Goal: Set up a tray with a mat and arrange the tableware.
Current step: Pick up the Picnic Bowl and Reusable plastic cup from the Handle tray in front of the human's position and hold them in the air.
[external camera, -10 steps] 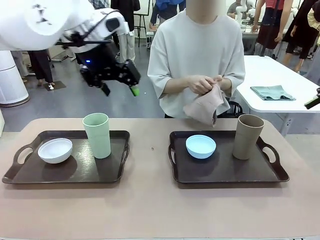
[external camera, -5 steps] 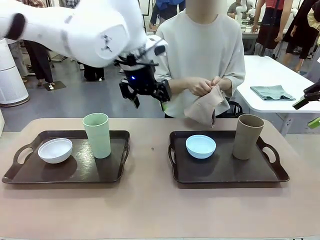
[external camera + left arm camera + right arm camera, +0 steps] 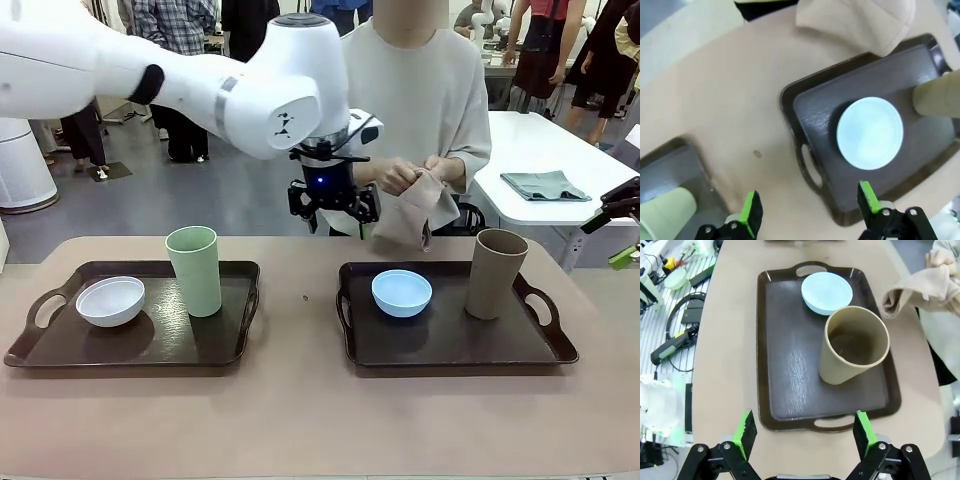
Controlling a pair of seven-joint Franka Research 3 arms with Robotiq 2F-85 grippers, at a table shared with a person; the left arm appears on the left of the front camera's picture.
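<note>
The person holds a folded beige mat (image 3: 410, 215) in both hands above the table's far edge. My left gripper (image 3: 335, 208) hangs open just left of those hands, high over the table. In its wrist view my left gripper (image 3: 809, 205) looks down on the right tray (image 3: 790, 102), the light blue bowl (image 3: 870, 132) and the mat (image 3: 855, 20). The left tray (image 3: 240, 330) carries a white bowl (image 3: 110, 300) and a pale green tumbler (image 3: 195, 270). The right tray (image 3: 455, 345) carries the blue bowl (image 3: 402, 292) and a tan tumbler (image 3: 497, 272). My right gripper (image 3: 622, 228) stays open at the right edge, and in its own view my right gripper (image 3: 804, 429) is above the tray's (image 3: 785, 370) near handle and the tan tumbler (image 3: 855, 345).
A white side table (image 3: 540, 140) with a folded teal cloth (image 3: 545, 185) stands at the back right. People stand farther back. Cables and tools (image 3: 675, 340) lie beside the table's near edge. Bare tabletop (image 3: 300, 400) runs between and in front of the trays.
My left arm has swung right, from above the left tray to the middle beside the person's hands. My right gripper has edged a little farther in at the right edge.
</note>
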